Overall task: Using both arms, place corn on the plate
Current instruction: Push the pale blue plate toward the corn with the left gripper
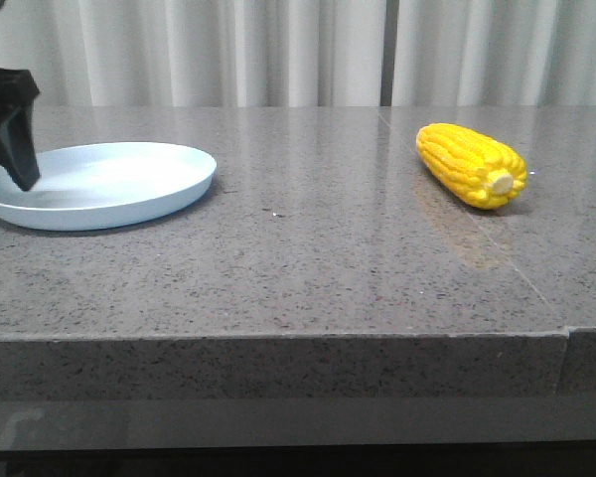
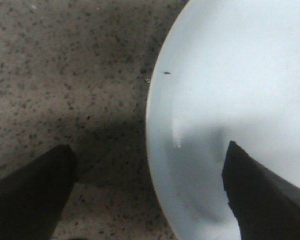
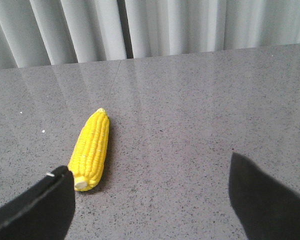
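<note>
- Yellow ridged corn cob [image 3: 92, 148] lies on the grey speckled stone counter [image 1: 308, 258], ungrasped, well away from the right arm's spread jaws.
- Left jaws, apart, straddle the round pale-blue plate's [image 2: 230, 90] rim.
- Nothing placed yet.

Both the left gripper [image 2: 147, 192] and right gripper [image 3: 150, 200] have matte black, wedge-shaped fingers.

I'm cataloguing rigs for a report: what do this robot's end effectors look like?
Both are plain matte black. The left end effector and the right end effector each show two broad, flat, wedge-shaped fingers that taper toward the tips. No cables, markings or sleeves are visible.
</note>
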